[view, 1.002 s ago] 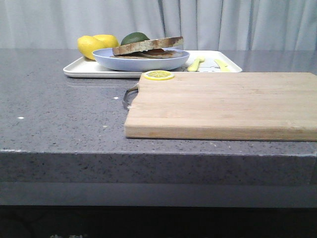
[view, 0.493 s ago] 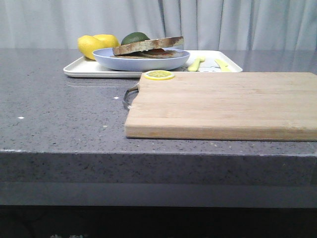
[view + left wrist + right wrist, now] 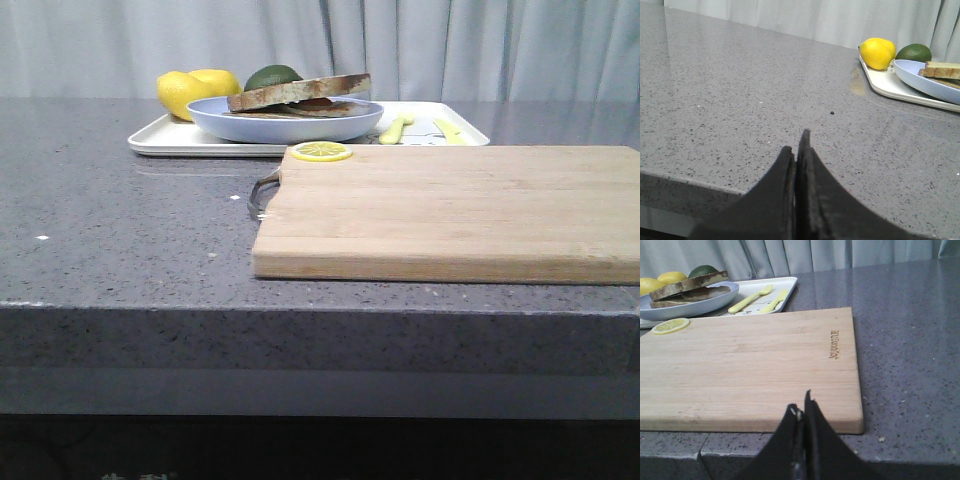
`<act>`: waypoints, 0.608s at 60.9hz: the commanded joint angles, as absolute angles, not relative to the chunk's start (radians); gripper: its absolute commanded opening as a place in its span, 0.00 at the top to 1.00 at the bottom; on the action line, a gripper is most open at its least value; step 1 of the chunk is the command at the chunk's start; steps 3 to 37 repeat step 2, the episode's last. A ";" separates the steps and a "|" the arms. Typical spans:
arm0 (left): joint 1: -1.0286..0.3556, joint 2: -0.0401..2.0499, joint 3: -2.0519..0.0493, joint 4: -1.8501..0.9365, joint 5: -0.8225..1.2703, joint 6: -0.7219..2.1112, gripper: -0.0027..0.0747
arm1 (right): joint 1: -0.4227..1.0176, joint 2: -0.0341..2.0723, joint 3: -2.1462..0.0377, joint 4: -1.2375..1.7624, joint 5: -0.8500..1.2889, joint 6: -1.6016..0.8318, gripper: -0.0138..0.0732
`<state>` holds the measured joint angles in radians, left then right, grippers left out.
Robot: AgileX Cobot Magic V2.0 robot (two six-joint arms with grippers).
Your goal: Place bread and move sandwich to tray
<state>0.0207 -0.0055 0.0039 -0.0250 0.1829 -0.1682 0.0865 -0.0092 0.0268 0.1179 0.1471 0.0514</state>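
Both grippers closed and empty at the near table edge; sandwich sits on the tray.

Left gripper and right gripper each have fingers pressed together, gripping nothing. Beyond lies the wooden cutting board, a lemon slice on its far left corner. Behind it, the tray carries the light-blue plate with the sandwich, yellow cutlery, lemons and an avocado.

Light-blue plate on white tray, yellow lemons, possibly dark-green avocado.
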 commanded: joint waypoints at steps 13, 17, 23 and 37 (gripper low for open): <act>0.020 -0.025 0.005 -0.031 0.099 -0.179 0.99 | 0.082 -0.028 0.025 0.118 0.070 0.048 0.91; 0.020 -0.025 0.005 -0.031 0.099 -0.179 0.99 | 0.082 -0.028 0.025 0.118 0.070 0.048 0.91; 0.020 -0.025 0.005 -0.031 0.099 -0.179 0.99 | 0.082 -0.028 0.025 0.118 0.070 0.048 0.91; 0.020 -0.025 0.005 -0.031 0.099 -0.179 0.99 | 0.082 -0.028 0.025 0.118 0.070 0.048 0.91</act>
